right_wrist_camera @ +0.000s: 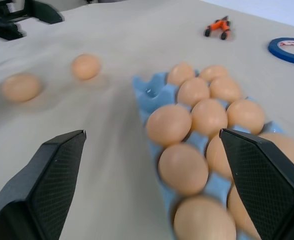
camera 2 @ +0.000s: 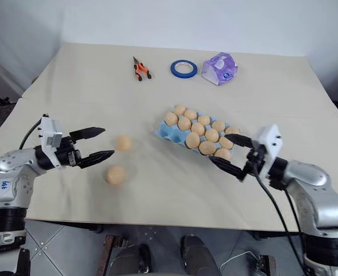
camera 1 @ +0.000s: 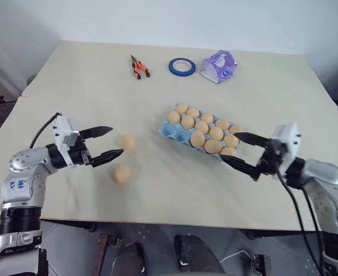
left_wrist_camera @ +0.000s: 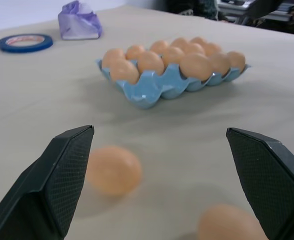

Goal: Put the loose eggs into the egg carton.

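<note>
pale beige worktop (camera 1: 157,75) with a light blue moulded egg carton (camera 1: 170,130) right of centre, nearly every cup holding a tan-orange egg; two cups at its near-left end show bare blue. two loose tan-orange oval eggs (camera 1: 127,141) (camera 1: 122,173) lie left of the carton. left hand (camera 1: 106,144), fingers spread, hangs just left of them, holding nothing. right hand (camera 1: 238,149), fingers spread, holds nothing at the carton's near-right end. far edge: orange-handled pliers (camera 1: 139,67), blue tape roll (camera 1: 181,66), crumpled purple wrapper (camera 1: 219,66).
</note>
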Controlling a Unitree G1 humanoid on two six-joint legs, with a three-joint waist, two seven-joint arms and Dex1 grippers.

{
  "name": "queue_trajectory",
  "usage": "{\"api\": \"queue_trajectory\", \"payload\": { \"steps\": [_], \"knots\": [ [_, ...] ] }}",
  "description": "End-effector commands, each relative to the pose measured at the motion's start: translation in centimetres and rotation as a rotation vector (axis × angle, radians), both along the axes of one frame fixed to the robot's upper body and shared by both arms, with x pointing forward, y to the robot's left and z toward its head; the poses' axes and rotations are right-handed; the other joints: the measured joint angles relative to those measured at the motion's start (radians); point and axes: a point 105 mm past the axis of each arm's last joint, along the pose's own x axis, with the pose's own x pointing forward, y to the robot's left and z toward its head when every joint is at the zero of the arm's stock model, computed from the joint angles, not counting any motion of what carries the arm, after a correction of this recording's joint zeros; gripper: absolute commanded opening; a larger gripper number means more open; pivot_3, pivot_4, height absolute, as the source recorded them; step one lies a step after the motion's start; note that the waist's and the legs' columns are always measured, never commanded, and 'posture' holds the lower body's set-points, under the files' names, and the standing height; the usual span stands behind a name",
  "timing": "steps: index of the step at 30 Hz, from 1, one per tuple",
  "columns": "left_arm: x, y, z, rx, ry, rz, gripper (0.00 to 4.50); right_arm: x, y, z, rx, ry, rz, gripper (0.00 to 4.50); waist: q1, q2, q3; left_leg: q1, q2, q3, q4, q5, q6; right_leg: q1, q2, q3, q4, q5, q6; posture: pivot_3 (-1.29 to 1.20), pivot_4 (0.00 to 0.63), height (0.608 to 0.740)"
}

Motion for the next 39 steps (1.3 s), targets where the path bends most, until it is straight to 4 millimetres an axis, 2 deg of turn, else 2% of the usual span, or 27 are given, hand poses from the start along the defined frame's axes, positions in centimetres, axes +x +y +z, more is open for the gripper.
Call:
{"api": "queue_trajectory", "payload": {
  "steps": [1,3,6,13,17,22,28,30,32,37,39],
  "knots": [
    [-1.1,1.5,1.1,0.011,-0.041,0.056,4.5,-1.9,-1.0,1.0,-0.01,-0.037,0.071,4.48,0.0,0.0,0.0,0.001,0.0,0.0,0.0,0.0,0.0,0.001,0.0,0.0,0.0,0.0,0.0,0.0,0.15,0.74],
    [-1.7,2.0,0.7,0.021,-0.029,0.082,4.5,-2.1,-1.7,0.2,-0.053,-0.008,0.067,4.48,0.0,0.0,0.0,0.002,0.0,-0.001,0.0,0.0,0.0,0.002,0.0,0.0,0.0,0.0,0.0,0.0,0.15,0.74],
    [-2.5,2.4,0.6,0.029,-0.026,0.127,4.5,-1.7,-2.4,0.1,-0.054,-0.004,0.03,4.48,0.0,0.0,0.0,0.004,-0.001,-0.002,0.0,-0.002,0.004,0.005,-0.002,-0.001,-0.001,0.001,-0.001,0.0,0.15,0.74],
    [-5.5,2.2,-0.4,0.057,0.044,0.235,4.5,-2.1,-2.2,0.1,-0.042,0.012,0.059,4.48,0.001,0.0,0.0,0.006,-0.001,-0.005,-0.002,-0.004,0.005,0.008,-0.003,-0.002,-0.004,0.001,-0.002,0.0,0.15,0.74],
    [-6.7,1.5,-1.0,0.056,0.045,0.292,4.5,-1.6,-2.2,0.6,-0.044,0.006,0.052,4.48,0.001,0.001,0.0,0.006,-0.001,-0.006,-0.002,-0.004,0.005,0.009,-0.003,-0.003,-0.006,0.0,-0.002,0.0,0.15,0.74],
    [-6.1,-1.0,-2.1,0.061,0.058,0.275,4.5,-0.8,-2.1,0.9,-0.053,-0.006,0.051,4.48,0.002,0.002,0.001,0.007,-0.001,-0.008,-0.001,-0.007,0.002,0.012,-0.003,-0.004,-0.008,0.0,-0.004,0.0,0.15,0.74],
    [-4.0,-3.2,-4.7,0.098,0.124,0.263,4.5,-0.3,-1.5,1.1,-0.056,-0.022,0.044,4.48,0.004,0.002,0.001,0.006,-0.004,-0.01,-0.001,-0.007,0.004,0.014,-0.004,-0.004,-0.011,0.0,-0.003,0.0,0.15,0.74],
    [-3.5,-4.0,-5.0,0.096,0.112,0.241,4.5,-0.2,-1.3,1.1,-0.054,-0.027,0.042,4.48,0.003,0.002,0.001,0.006,-0.004,-0.01,-0.002,-0.006,0.008,0.014,-0.004,-0.004,-0.011,0.002,-0.001,0.0,0.15,0.74],
    [-2.7,-4.4,-5.8,0.096,0.141,0.242,4.5,-0.1,-1.1,1.1,-0.049,-0.035,0.032,4.48,0.003,0.002,0.001,0.006,-0.003,-0.01,-0.002,-0.006,0.008,0.014,-0.004,-0.004,-0.011,0.002,-0.001,0.0,0.15,0.74],
    [-2.4,-5.1,-6.8,0.113,0.184,0.213,4.5,-0.1,-1.0,1.2,-0.041,-0.047,0.006,4.48,0.002,0.004,0.002,0.006,-0.001,-0.01,-0.002,-0.006,0.007,0.013,-0.002,-0.004,-0.011,0.001,-0.001,0.0,0.15,0.74],
    [-2.4,-5.2,-7.2,0.126,0.205,0.219,4.11,0.0,-1.2,1.2,-0.043,-0.054,-0.016,4.5,0.004,0.004,0.002,0.006,-0.001,-0.01,-0.002,-0.006,0.007,0.013,-0.002,-0.005,-0.011,0.001,-0.001,0.0,0.15,0.74]
  ]
}}
